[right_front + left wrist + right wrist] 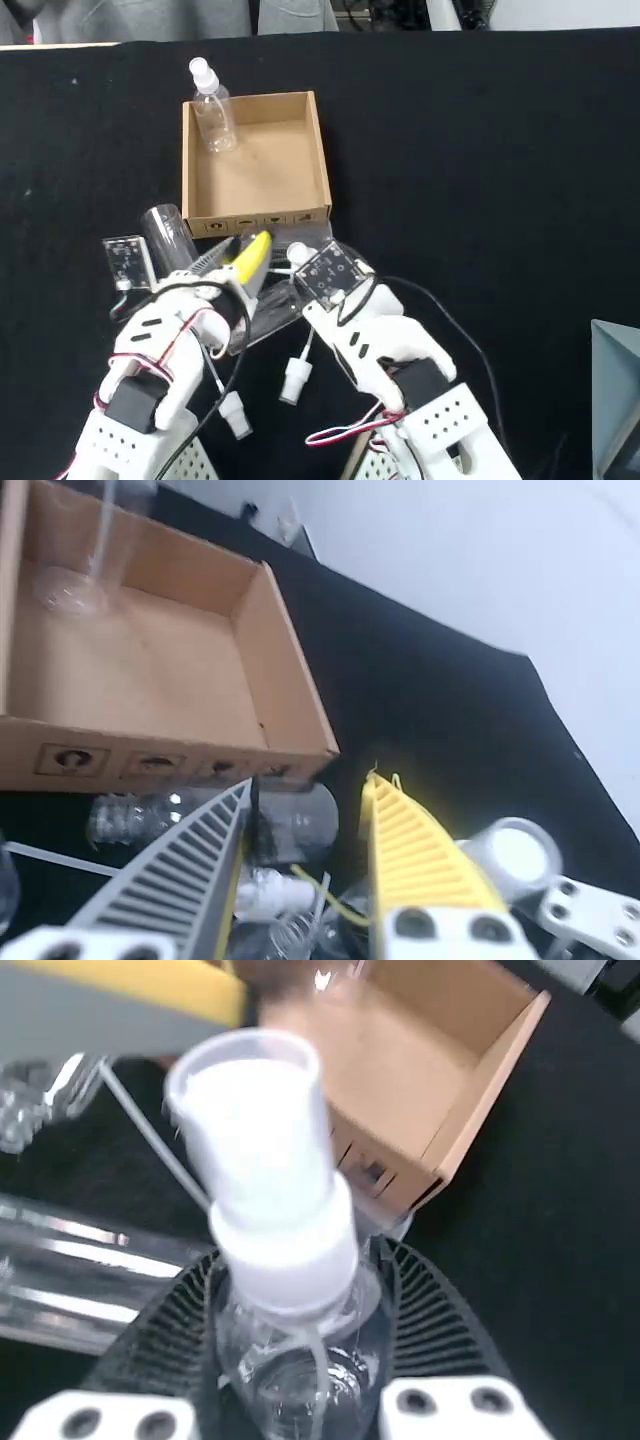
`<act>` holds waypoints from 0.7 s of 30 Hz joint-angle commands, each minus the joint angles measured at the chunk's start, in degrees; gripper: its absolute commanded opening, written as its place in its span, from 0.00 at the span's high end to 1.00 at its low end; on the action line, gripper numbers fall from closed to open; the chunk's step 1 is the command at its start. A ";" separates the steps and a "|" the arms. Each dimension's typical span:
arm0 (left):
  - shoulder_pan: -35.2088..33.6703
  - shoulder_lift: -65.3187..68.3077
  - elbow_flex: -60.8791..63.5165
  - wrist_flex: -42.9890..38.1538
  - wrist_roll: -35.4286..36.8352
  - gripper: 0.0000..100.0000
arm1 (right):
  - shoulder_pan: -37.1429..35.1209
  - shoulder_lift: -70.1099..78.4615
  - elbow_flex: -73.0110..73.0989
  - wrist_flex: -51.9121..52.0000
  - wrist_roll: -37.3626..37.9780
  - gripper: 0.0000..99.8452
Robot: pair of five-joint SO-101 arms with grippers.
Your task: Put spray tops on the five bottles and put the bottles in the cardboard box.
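The cardboard box (322, 160) stands at the table's middle back, and one capped bottle (213, 110) leans in its far left corner. Just in front of the box, my right gripper (300, 1305) is shut on a clear bottle (290, 1385) that carries a white spray top (265, 1160). My left gripper (308, 785), with grey and yellow fingers, is open beside it (248, 245), above an uncapped bottle (290, 825) lying against the box front. Another bare bottle (168, 235) lies to the left. Two loose spray tops (293, 380) lie between the arms.
A further clear bottle (265, 312) lies under the two grippers. A grey object (615, 400) sits at the right edge of the table. The black cloth to the right of the box is bare.
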 commanded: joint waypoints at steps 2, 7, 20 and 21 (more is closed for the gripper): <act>-4.79 -0.62 -4.97 0.26 -0.79 0.84 | 1.49 -8.31 -0.48 4.04 -0.62 0.91; -9.27 -0.62 -7.25 4.04 -0.88 0.84 | 1.49 -21.49 2.15 10.73 -2.37 0.90; -25.19 -0.62 -8.75 4.92 -0.88 0.84 | -0.70 -25.98 3.21 12.84 -6.59 0.90; -25.98 -0.62 -8.66 4.92 -0.88 0.84 | -0.70 -25.98 3.21 12.75 -6.51 0.90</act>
